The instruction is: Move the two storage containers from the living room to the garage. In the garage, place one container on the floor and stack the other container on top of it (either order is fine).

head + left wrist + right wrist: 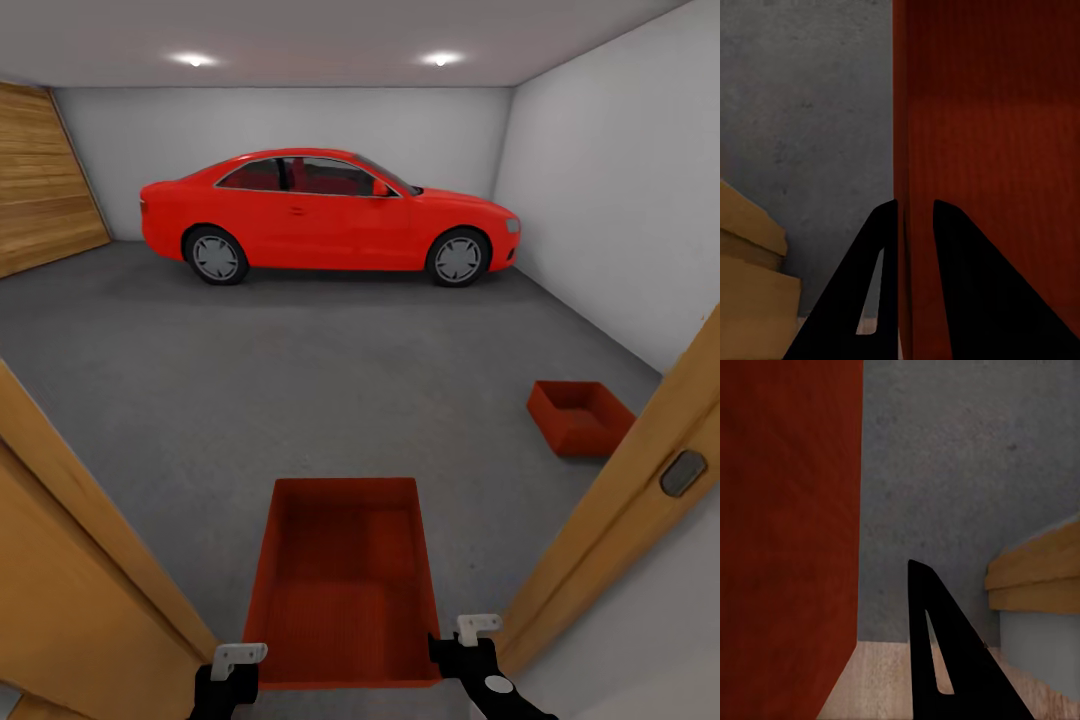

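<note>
Orange-red bins, two, both empty: one [345, 580] at six o'clock, my left gripper [916, 214] pinching its wall, right gripper [468, 645] grip unclear; the other [580, 415] on the concrete floor [300, 380] at three o'clock.

The right end effector [889, 641] shows one finger; its grip is unclear.

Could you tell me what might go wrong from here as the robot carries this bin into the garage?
1. The carried bin is held at its near end between the left gripper and right gripper; it could tip forward or slip.
2. The door frame stands close on both sides, so an arm may clip it.
3. The second bin sits off to the right, so stacking needs a careful turn.
</note>
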{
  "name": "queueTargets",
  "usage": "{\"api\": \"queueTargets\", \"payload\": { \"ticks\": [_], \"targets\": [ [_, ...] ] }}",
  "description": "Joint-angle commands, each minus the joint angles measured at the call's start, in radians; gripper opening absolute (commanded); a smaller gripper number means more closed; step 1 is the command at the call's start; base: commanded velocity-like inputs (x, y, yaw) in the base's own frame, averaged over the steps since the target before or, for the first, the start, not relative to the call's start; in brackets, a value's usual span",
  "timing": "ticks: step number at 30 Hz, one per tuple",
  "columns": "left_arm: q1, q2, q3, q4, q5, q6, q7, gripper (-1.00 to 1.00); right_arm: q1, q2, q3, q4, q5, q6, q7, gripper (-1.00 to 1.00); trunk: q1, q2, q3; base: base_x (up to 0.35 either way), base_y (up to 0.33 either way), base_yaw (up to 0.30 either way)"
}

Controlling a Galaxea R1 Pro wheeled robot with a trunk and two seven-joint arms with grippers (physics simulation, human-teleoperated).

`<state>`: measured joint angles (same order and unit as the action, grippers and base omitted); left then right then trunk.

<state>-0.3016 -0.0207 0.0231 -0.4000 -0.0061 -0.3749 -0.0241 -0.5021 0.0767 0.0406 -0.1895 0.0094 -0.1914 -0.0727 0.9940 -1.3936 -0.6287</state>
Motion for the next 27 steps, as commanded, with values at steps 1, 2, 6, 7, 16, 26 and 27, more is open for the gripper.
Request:
{"api": "queueTargets", "payload": {
  "ticks": [1,2,6,7,16,26,27],
  "targets": [
    [-0.001,0.001,0.015,0.000,0.011,-0.002,0.009,-1.00,-0.001,-0.015,-0.007,0.001,0.000,-0.003,-0.012,-1.00,0.000,0.000,-0.001,0.146,0.000,0.000],
    [-0.001,0.001,0.015,0.000,0.012,-0.002,0.009,-1.00,-0.001,-0.015,-0.007,0.001,0.000,-0.004,-0.012,-1.00,0.000,0.000,-0.001,0.117,0.000,0.000],
    [-0.001,0.001,0.015,0.000,0.012,-0.002,0.009,-1.00,-0.001,-0.015,-0.007,0.001,0.000,-0.004,-0.012,-1.00,0.000,0.000,-0.001,0.051,0.000,0.000],
    [-0.001,0.001,0.015,0.000,0.012,-0.002,0.009,-1.00,-0.001,-0.015,-0.007,0.001,0.000,-0.004,-0.012,-1.00,0.000,0.000,-0.001,0.024,0.000,0.000],
    [-0.001,0.001,0.015,0.000,0.012,-0.002,0.009,-1.00,-0.001,-0.015,-0.007,0.001,0.000,-0.005,-0.012,-1.00,0.000,0.000,-0.001,0.103,0.000,0.000],
    [-0.001,0.001,0.015,0.000,0.012,-0.002,0.009,-1.00,-0.001,-0.015,-0.007,0.001,0.000,-0.004,-0.012,-1.00,0.000,0.000,-0.001,0.174,0.000,0.000],
    [-0.001,0.001,0.015,0.000,0.012,-0.002,0.009,-1.00,-0.001,-0.015,-0.007,0.001,0.000,-0.004,-0.012,-1.00,0.000,0.000,-0.001,0.026,0.000,0.000]
  ]
}}
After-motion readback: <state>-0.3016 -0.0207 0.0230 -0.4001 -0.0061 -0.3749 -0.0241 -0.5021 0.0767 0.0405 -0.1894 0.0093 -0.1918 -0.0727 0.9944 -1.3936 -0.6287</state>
